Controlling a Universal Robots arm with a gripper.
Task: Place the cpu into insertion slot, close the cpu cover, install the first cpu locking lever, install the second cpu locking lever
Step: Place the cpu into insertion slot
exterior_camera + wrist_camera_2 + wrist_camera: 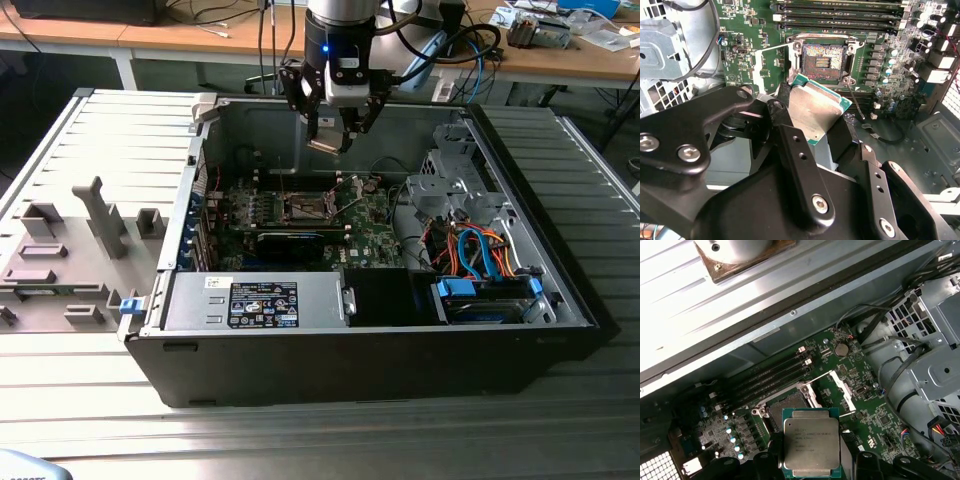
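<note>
My gripper (333, 135) hangs inside the open computer case, above the green circuit board (375, 225). It is shut on the cpu (323, 146), a flat square chip with a silvery top, also seen in both wrist views (815, 107) (811, 445). Black fingers (784, 95) clamp two opposite edges of the chip. The insertion slot (822, 56) lies open below with its dark contact field exposed, and in the first wrist view the slot (787, 402) sits just beyond the chip. The cpu cover (762, 70) stands swung up beside the slot.
A long black card (290, 240) lies in front of the slot and memory slots (840, 15) run behind it. A grey power supply (255, 300), a drive cage (450, 180) and orange and blue cables (480, 250) crowd the case. A grey fixture tray (70, 250) sits on the exterior view's left.
</note>
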